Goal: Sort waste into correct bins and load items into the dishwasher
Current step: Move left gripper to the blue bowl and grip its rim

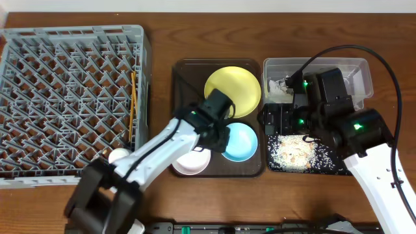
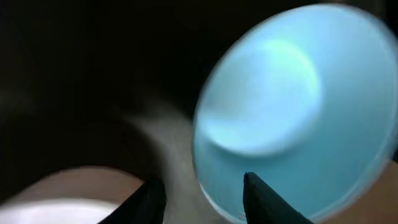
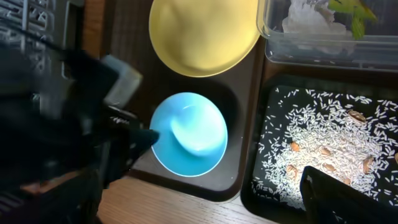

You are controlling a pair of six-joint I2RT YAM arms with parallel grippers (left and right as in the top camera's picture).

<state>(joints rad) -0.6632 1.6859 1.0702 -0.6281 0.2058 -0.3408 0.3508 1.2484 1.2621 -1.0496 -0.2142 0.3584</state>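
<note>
The light blue bowl sits on the brown serving tray, next to the yellow plate and the white-pinkish bowl. My left gripper is open and straddles the blue bowl's left rim, one finger inside and one outside. Two chopsticks lie in the grey dish rack. Tissue and the green-yellow wrapper are in the clear tub. Rice crumbs cover the black tray. My right gripper is open and empty above the black tray's left end.
A small white round object sits at the rack's front right corner. The brown tray lies between the rack and the two bins. My left arm crosses the white-pinkish bowl's side of the tray.
</note>
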